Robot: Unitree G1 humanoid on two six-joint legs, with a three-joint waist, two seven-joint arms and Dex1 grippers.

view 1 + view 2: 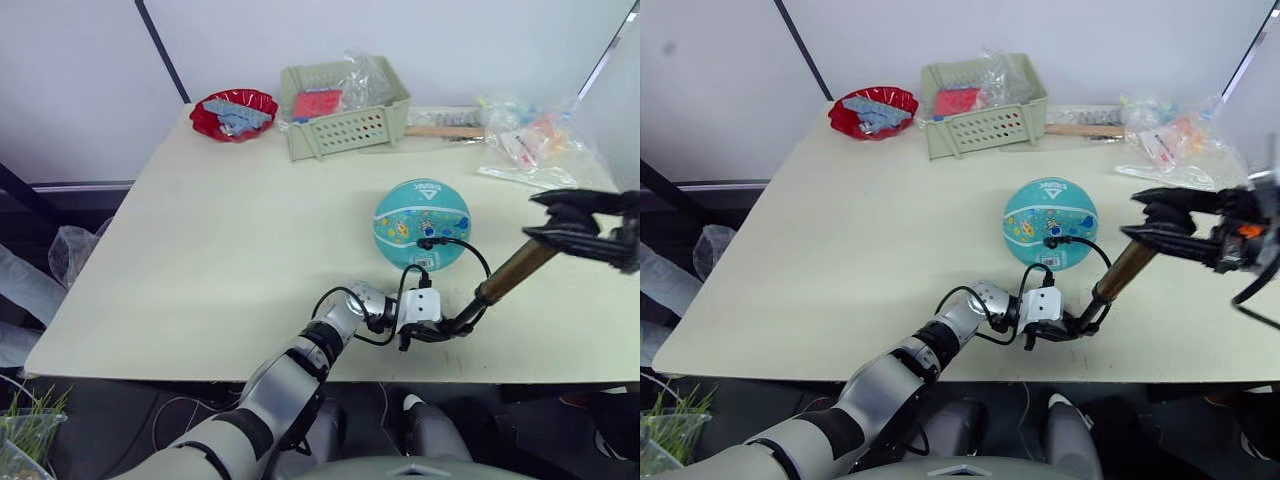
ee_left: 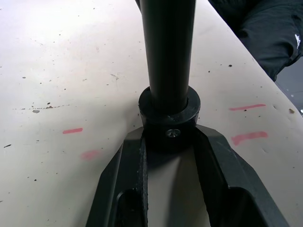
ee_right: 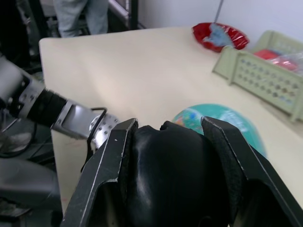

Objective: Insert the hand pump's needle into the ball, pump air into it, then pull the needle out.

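The needle looks already seated in the ball, its black angled fitting pressed against the ball's near side with the thin hose looping back to the hand pump. So insertion seems done; the pumping is the step in hand, and pulling the needle out is yet to come.

The pump lies slanted between the two sets of jaws. The left gripper, low over the bench near its front edge, has its jaws closed snugly around the pump's black lower end cap (the left wrist view shows the collar wedged between the two fingers). The right gripper, raised off to the ball's right, has its jaws clamped over the bulbous black handle. The ball sits just beyond the left jaws.
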